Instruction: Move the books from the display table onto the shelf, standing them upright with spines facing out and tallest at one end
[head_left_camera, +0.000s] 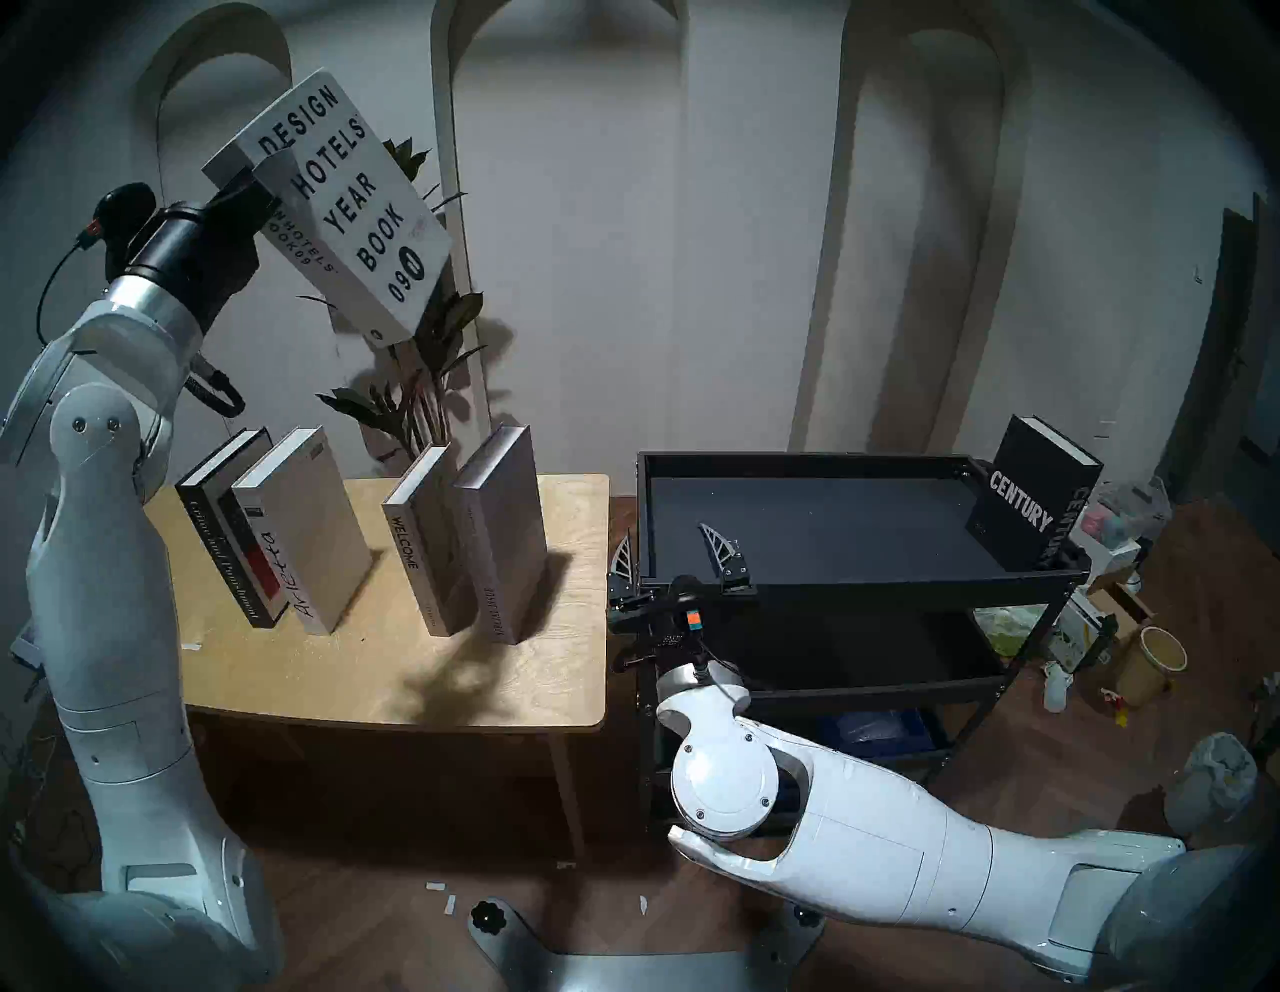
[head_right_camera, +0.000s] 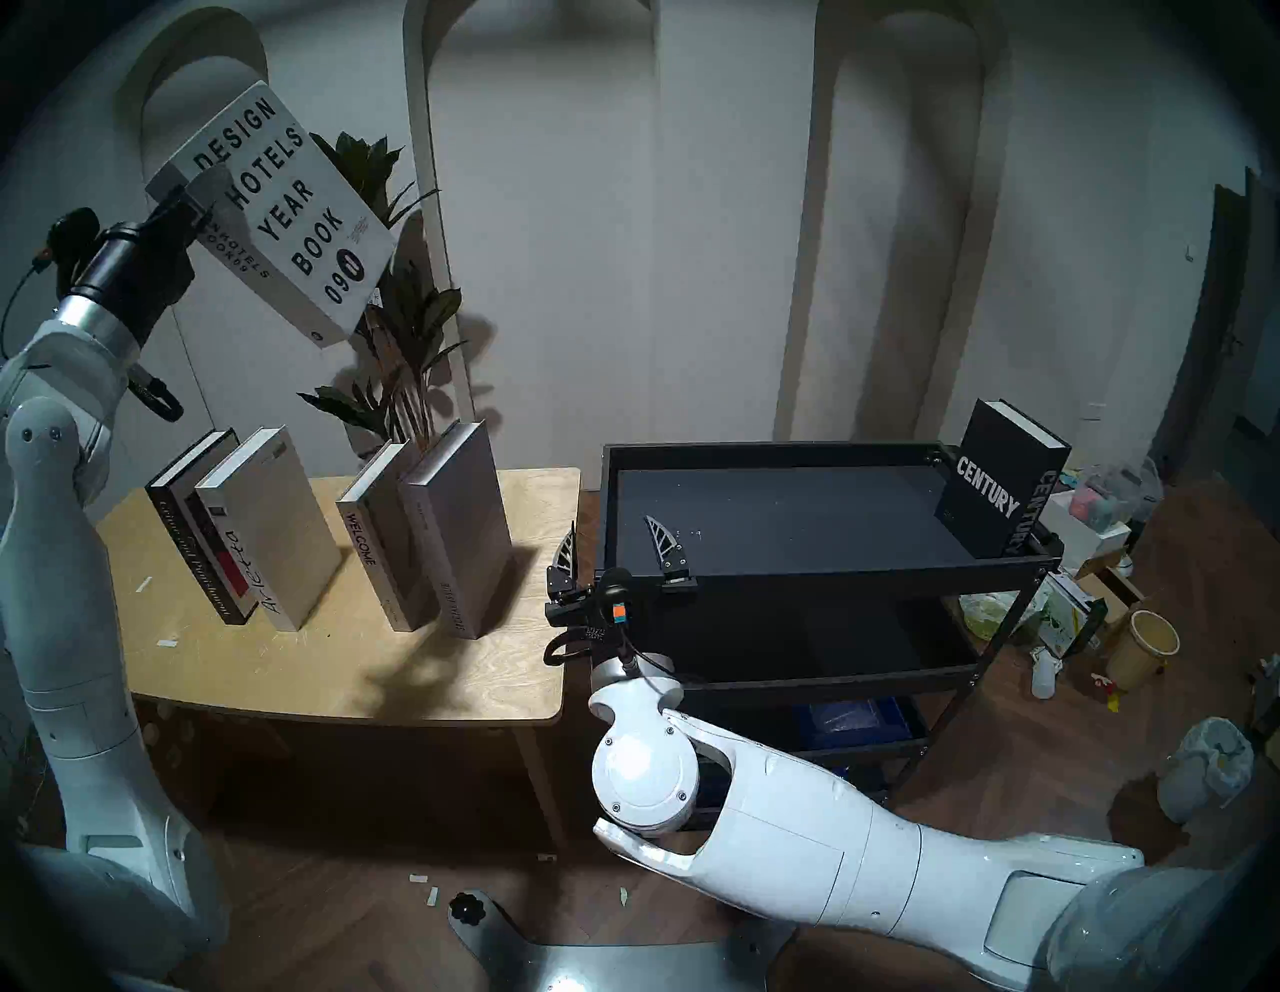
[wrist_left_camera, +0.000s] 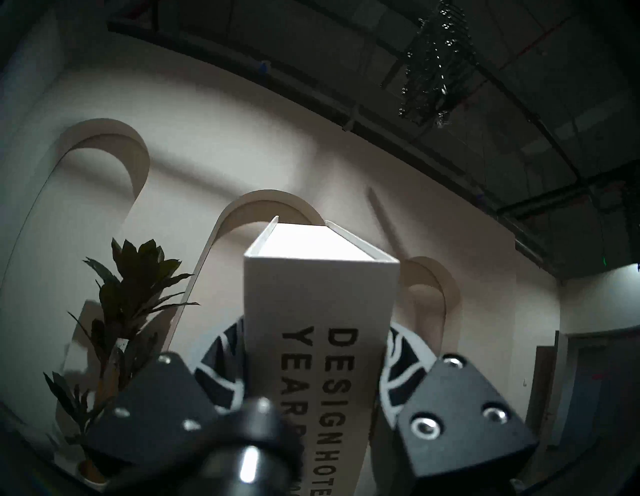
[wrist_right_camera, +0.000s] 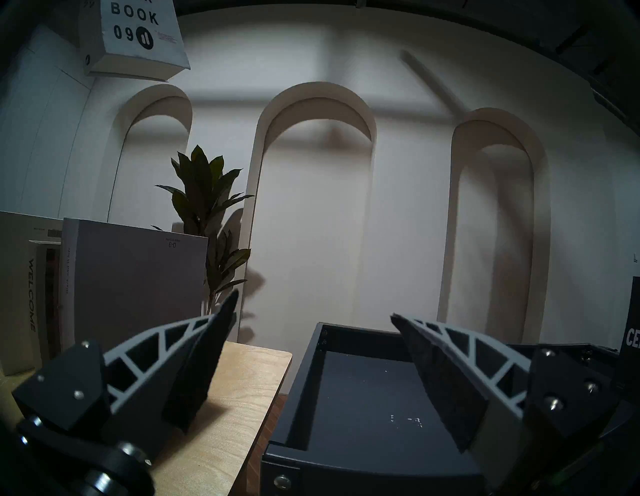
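Note:
My left gripper (head_left_camera: 242, 183) is shut on the white Design Hotels Year Book (head_left_camera: 346, 208), tilted high above the display table's (head_left_camera: 429, 679) back left; its spine (wrist_left_camera: 318, 311) fills the left wrist view. Standing on the table are Crime and Punishment (head_left_camera: 221, 533), Arietta (head_left_camera: 305, 533), Welcome (head_left_camera: 422, 547) and a grey book (head_left_camera: 502, 533). The black Century (head_left_camera: 1032, 499) stands upright at the right end of the shelf's (head_left_camera: 796, 461) top tray. My right gripper (head_left_camera: 672, 554) is open and empty, straddling the tray's front left corner (wrist_right_camera: 311, 346).
A potted plant (head_left_camera: 415, 388) stands behind the table, just under the raised book. The arched wall lies behind both pieces of furniture. A yellow bucket (head_left_camera: 1153, 665), boxes and a bagged bin (head_left_camera: 1212, 776) clutter the floor right of the shelf.

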